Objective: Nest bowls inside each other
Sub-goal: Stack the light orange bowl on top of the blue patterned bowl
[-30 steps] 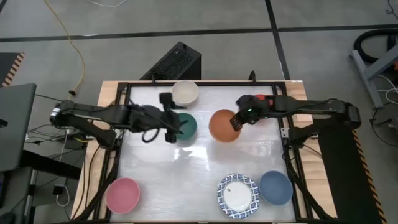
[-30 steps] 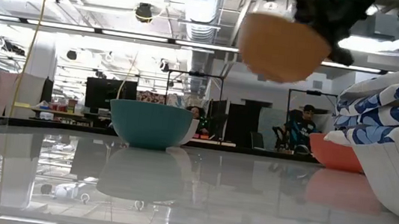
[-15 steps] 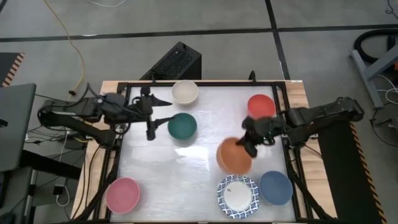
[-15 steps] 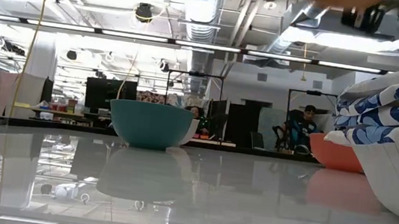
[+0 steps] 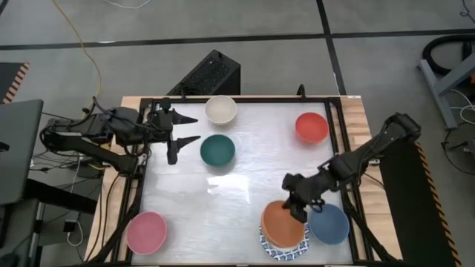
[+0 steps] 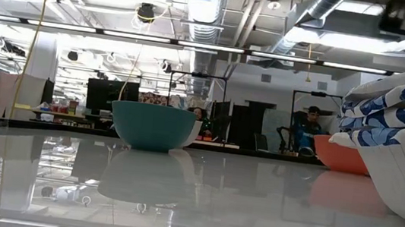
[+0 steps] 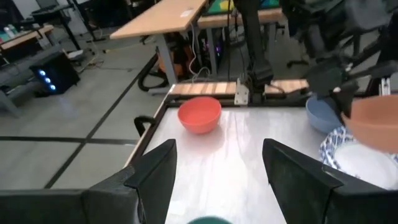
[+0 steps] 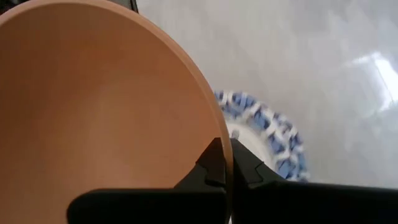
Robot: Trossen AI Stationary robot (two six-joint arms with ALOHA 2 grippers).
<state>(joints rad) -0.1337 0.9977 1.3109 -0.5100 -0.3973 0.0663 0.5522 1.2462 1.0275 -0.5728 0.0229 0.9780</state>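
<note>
Orange bowl (image 5: 282, 225) is hanging over the patterned stack (image 5: 297, 245) at the desk's near right, its rim pinched by the right hand (image 5: 295, 208); lowering squarely, then releasing, seems next; left hand (image 5: 185, 129) is waiting spread, far left.

Bowl colours, high view: cream-white bowl (image 5: 220, 110) at 12 o'clock, dark green bowl (image 5: 217, 150) just below it, red bowl (image 5: 312, 127) at 2, pink bowl (image 5: 146, 232) at 7, blue bowl (image 5: 332, 225) at 5. Orange bowl (image 5: 280, 223) over the blue-and-white patterned bowls (image 5: 291, 250), white inside. Table (image 5: 223, 200) glossy white, black frame.
</note>
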